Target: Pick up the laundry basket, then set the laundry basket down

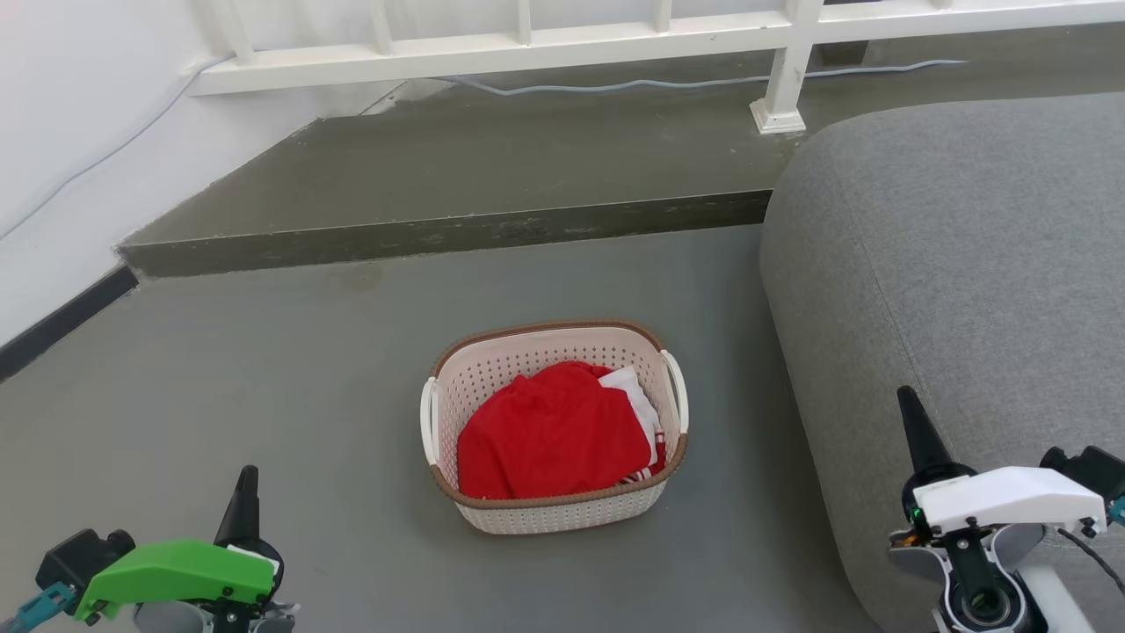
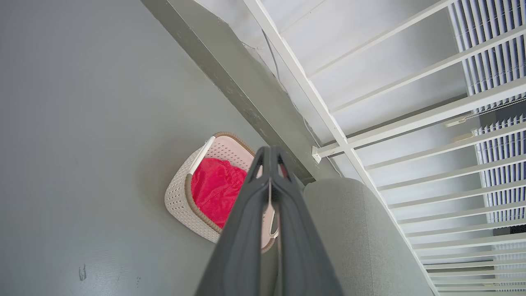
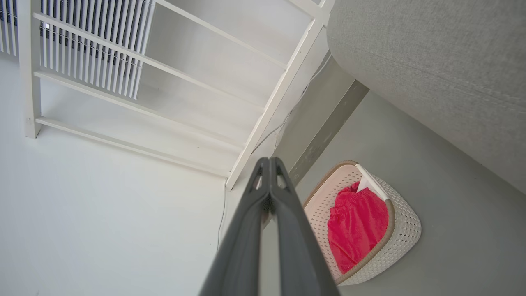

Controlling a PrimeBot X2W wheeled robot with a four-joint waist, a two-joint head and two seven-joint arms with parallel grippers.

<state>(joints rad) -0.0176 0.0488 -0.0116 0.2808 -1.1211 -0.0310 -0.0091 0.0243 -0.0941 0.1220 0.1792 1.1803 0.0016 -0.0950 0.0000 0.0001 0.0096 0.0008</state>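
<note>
Near the laundry basket (image 1: 562, 517), left end effector (image 1: 248, 482) and right end effector (image 1: 909, 404) hover closed, empty.

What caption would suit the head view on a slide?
Basket of red cloth on floor beside sofa; left end effector and right end effector shut, apart from it.

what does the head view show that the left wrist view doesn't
Head view: the right hand and a white garment tucked beside the red cloth. Left wrist view: slatted blinds. Shared: the left hand, fingers shut, the laundry basket on the floor holding that red cloth, the grey sofa, the step and the white railing.
</note>
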